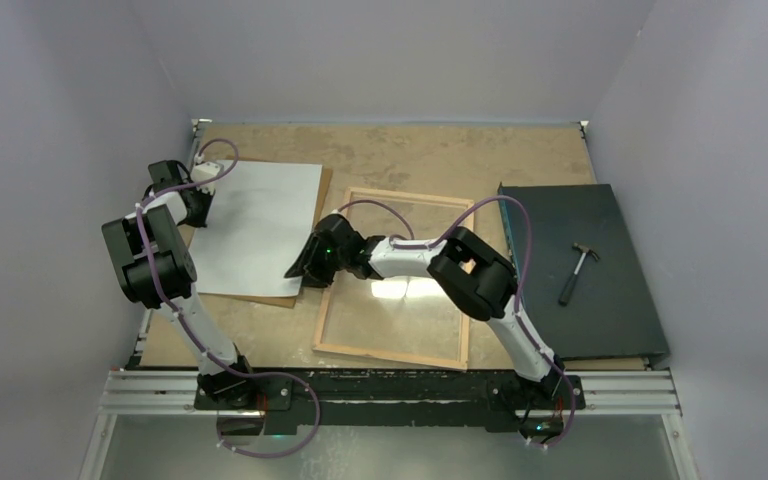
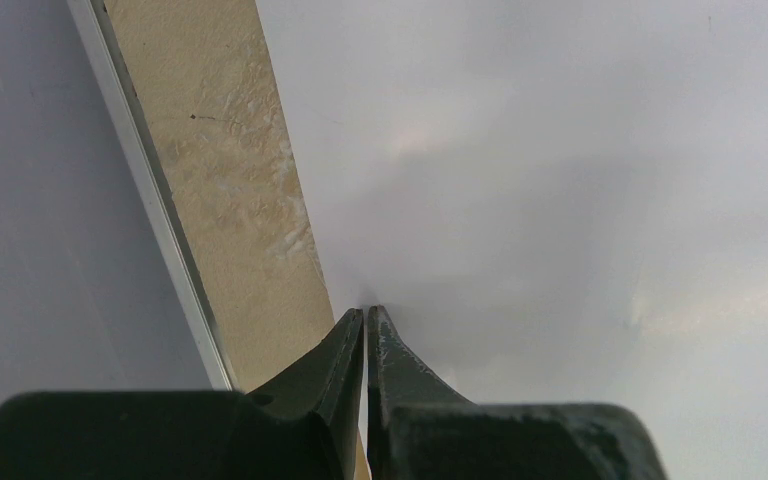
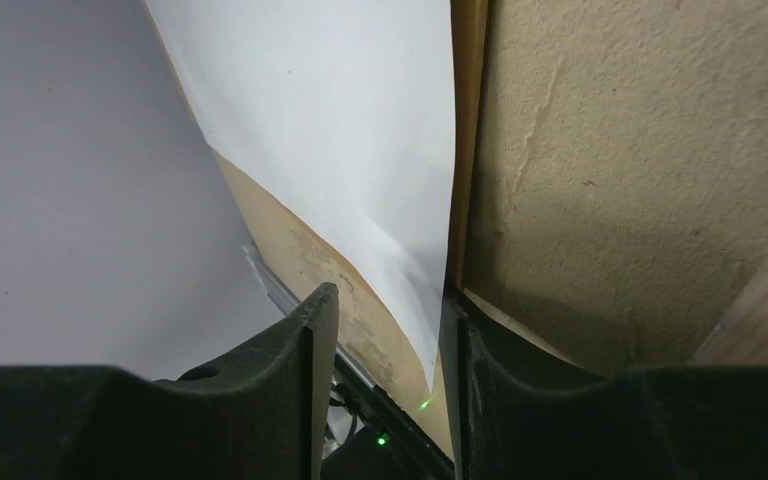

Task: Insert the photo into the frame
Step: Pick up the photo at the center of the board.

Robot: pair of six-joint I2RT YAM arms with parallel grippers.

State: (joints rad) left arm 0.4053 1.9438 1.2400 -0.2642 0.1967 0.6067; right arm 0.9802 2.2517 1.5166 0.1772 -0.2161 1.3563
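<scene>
While the photo (image 1: 260,225) is lying white back up on the brown backing board (image 1: 260,298), at the left half of the table (image 1: 410,150) and just beside the frame (image 1: 390,355), the step in hand seems to be taking hold of the print so that it can be carried over. The right gripper (image 3: 385,300) is reaching across to the near right corner of the photo, and its jaws are standing apart with that corner between them, not clamped on it. The left gripper (image 2: 368,315) is resting at the left edge of the sheet with its fingers pressed together; whether they are nipping the paper or only touching it, I cannot tell. The frame is lying wood side up in the middle, and a glare inside it is suggesting a clear sheet (image 1: 400,310). In my judgement the next move is asking the right jaws to pinch only the thin paper, not the board under it, and then both arms to lift evenly, because such a sheet is bending and slipping easily. Counting: one photo, one frame, one backing board, one dark mat (image 1: 550,215) carrying one hammer (image 1: 578,270), and two grippers.
</scene>
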